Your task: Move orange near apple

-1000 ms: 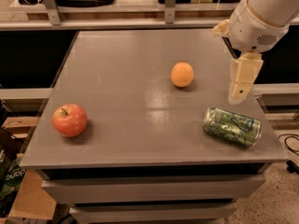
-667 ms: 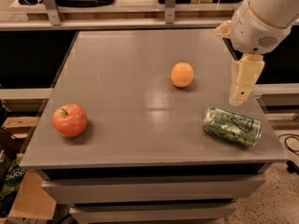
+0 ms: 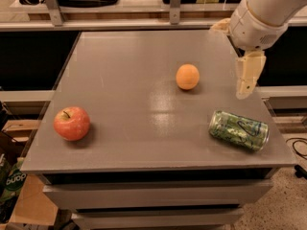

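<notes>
Nothing's been moved yet: the orange (image 3: 187, 76) is parked well apart from the apple (image 3: 71, 123), gripper (image 3: 244, 91) held near the orange, its grip open and empty.

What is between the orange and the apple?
Nothing: the camera view shows only bare grey table between orange and apple. The pincer hangs near the green can.

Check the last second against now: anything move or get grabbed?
Almost nothing. The gripper, hanging over the right side of the table just right of the orange, looks to have edged slightly left toward it. Nothing was taken hold of or let go. The orange, the apple and the green can lie where they were.
</notes>
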